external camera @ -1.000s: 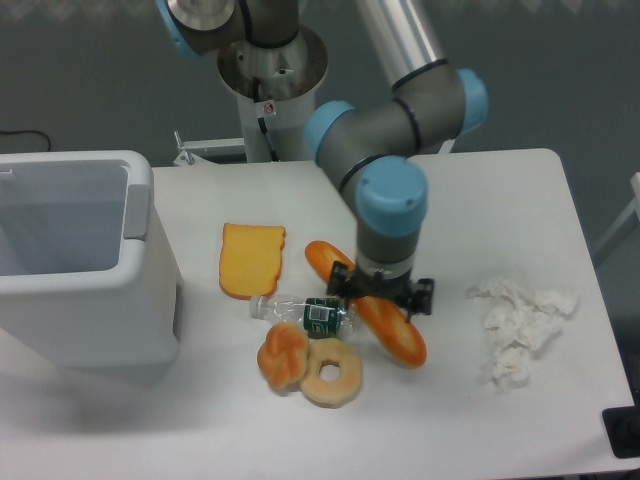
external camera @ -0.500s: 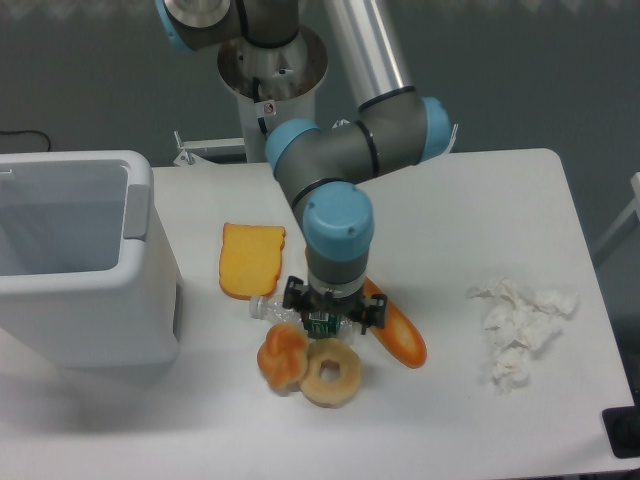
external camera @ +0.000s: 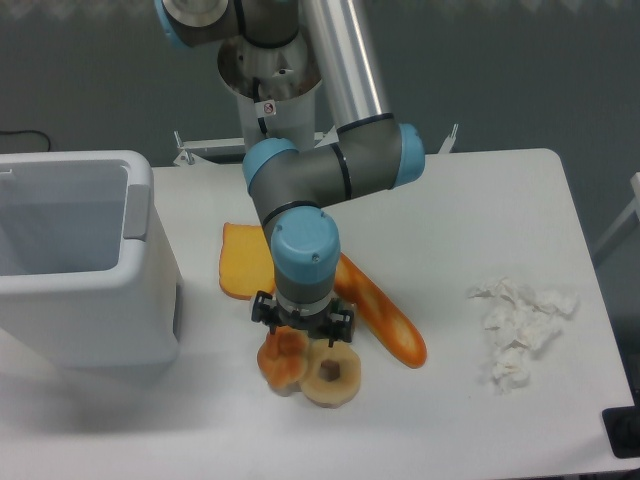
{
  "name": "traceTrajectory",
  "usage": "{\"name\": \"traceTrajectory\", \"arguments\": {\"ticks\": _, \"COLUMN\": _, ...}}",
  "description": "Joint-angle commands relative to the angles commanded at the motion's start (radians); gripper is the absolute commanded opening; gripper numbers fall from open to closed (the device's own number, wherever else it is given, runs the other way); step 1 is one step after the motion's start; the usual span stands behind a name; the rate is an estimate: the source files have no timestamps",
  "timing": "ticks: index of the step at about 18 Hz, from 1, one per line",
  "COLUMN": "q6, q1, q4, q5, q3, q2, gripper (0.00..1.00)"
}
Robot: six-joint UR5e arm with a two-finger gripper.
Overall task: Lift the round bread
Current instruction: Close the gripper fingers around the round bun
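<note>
Round bread [external camera: 280, 362]: we see it at the table's front, touching the bagel [external camera: 331, 375] on its right, partly hidden under our tool.
Gripper [external camera: 302, 335]: we hang directly over the bun and bagel; the fingers are spread wide open.
Baguette [external camera: 380, 318]: slanting just beside our wrist.
Toast slice [external camera: 245, 262]: behind us.
White bin [external camera: 80, 260]: at one table end.
Crumpled paper [external camera: 520, 325]: well apart, at the opposite end.
</note>
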Motion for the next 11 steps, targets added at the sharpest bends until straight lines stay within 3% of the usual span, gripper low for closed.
{"name": "traceTrajectory", "arguments": {"ticks": 2, "q6": 0.000, "q1": -0.003, "q4": 0.000, "q5": 0.002, "q3": -0.002, "q2": -0.006, "gripper": 0.79}}
{"name": "traceTrajectory", "arguments": {"ticks": 7, "q6": -0.005, "q1": -0.006, "q4": -0.002, "q5": 0.000, "q3": -0.002, "q2": 0.001, "gripper": 0.23}}
{"name": "traceTrajectory", "arguments": {"ticks": 11, "q6": -0.009, "q1": -0.006, "q4": 0.000, "q5": 0.000, "q3": 0.005, "q2": 0.008, "gripper": 0.09}}
